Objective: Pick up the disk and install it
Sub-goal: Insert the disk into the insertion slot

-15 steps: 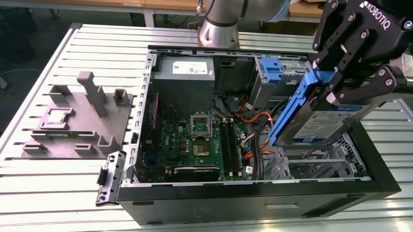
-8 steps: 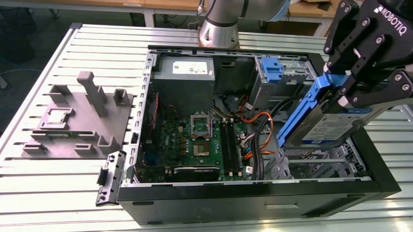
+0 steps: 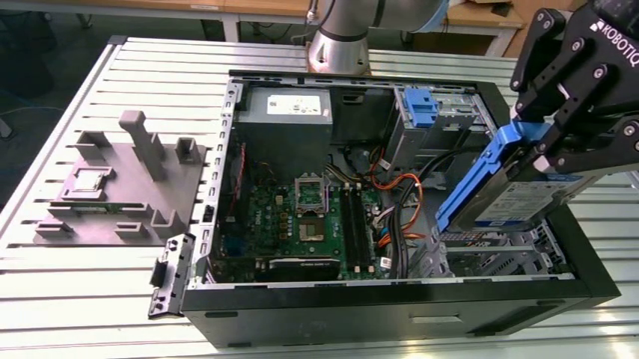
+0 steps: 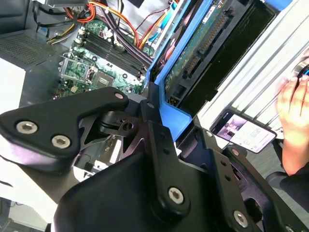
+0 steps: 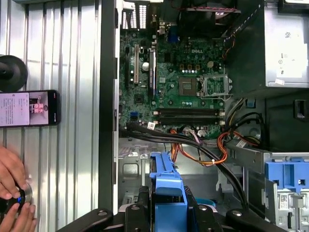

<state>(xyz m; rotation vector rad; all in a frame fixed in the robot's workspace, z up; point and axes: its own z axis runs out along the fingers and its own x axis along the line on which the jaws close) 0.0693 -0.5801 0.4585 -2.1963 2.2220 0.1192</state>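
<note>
The disk (image 3: pixel 521 200), a silver-grey drive with a blue-and-white label in a bright blue carrier, hangs tilted above the open computer case (image 3: pixel 399 303) on the exterior view's right. It is over the lower drive bay area (image 3: pixel 494 250). My gripper (image 3: pixel 544 158) is shut on the disk's upper end. In the second wrist view the black fingers (image 4: pixel 150 126) clamp the blue carrier, and the disk's underside and connector (image 4: pixel 207 50) run away from them. In the first wrist view the disk's blue carrier (image 5: pixel 165 186) sticks out from the gripper (image 5: pixel 166 205) over the case floor.
Inside the case lie the motherboard (image 3: pixel 299 217), orange and black cables (image 3: pixel 399 198), and a fixed blue bracket (image 3: pixel 423 108) at the upper bay. A grey multi-post fixture block (image 3: pixel 120 187) stands on the slatted table. A phone (image 5: pixel 29 108) and a person's hand (image 5: pixel 12 193) are beside the case.
</note>
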